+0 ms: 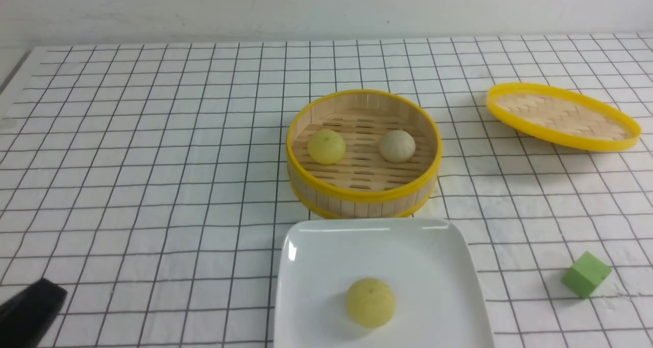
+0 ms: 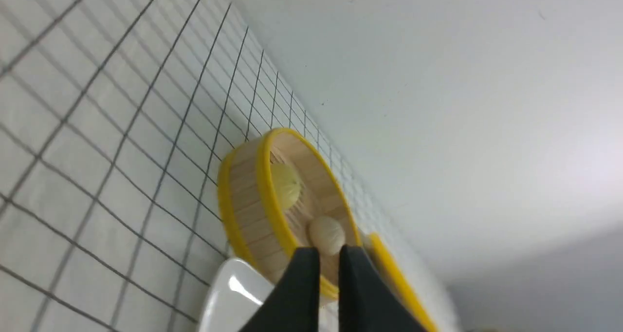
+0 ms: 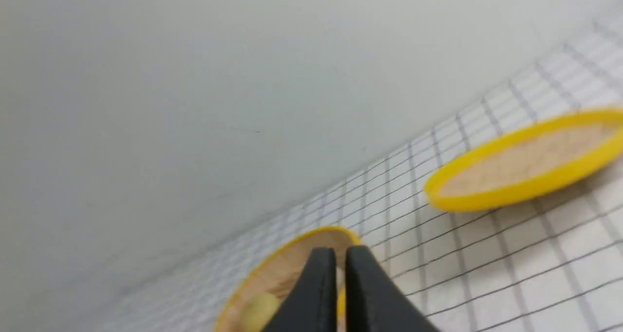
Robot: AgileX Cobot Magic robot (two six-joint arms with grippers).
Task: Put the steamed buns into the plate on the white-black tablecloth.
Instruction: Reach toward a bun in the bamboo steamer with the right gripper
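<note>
One pale yellow-green steamed bun (image 1: pixel 370 302) lies in the white square plate (image 1: pixel 316 251) at the front of the white-black tablecloth (image 1: pixel 153 159). A second yellow-green bun (image 1: pixel 326 146) and the beige-grey bun (image 1: pixel 397 145) sit in the bamboo basket (image 1: pixel 363 197) just behind the plate. My left gripper (image 1: pixel 30 312) is raised at the front left, far from the plate. In the left wrist view it (image 2: pixel 329 256) is shut and empty, and both basket buns show (image 2: pixel 284 183) (image 2: pixel 327 234). My right gripper (image 3: pixel 340 256) is shut and empty; it is out of the front view.
The yellow-rimmed woven lid (image 1: pixel 561 116) lies tilted at the back right and also shows in the right wrist view (image 3: pixel 525 166). A green cube (image 1: pixel 585 274) sits at the front right. A white wall stands behind the table.
</note>
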